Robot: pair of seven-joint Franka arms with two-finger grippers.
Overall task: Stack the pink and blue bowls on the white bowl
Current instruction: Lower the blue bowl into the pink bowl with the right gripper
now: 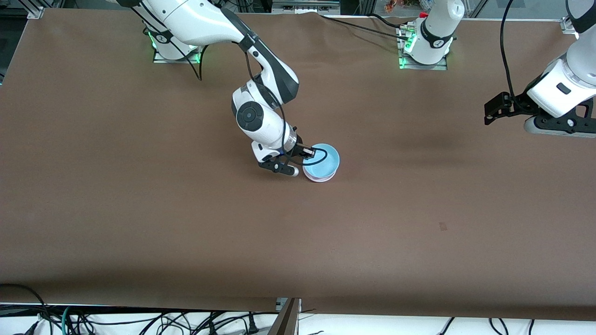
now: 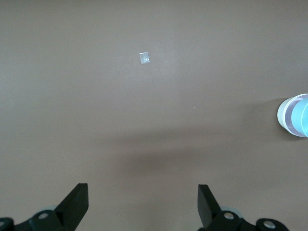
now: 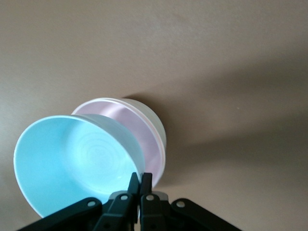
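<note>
Two fingers of the right hand (image 3: 140, 179) pinch the blue bowl's (image 3: 72, 159) rim, apparently tilted over the pink bowl (image 3: 139, 130).

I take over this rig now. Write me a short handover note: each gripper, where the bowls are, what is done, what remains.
Right gripper: shut on the blue bowl rim, holding it tilted over the stack.
Left gripper: open, waiting over bare table toward the left arm's end.
Bowls: the pink bowl sits nested in the white bowl near the table's middle.
Done: pink on white.
Left: lower the blue bowl level into the pink one, release it, and draw the right arm back.
</note>
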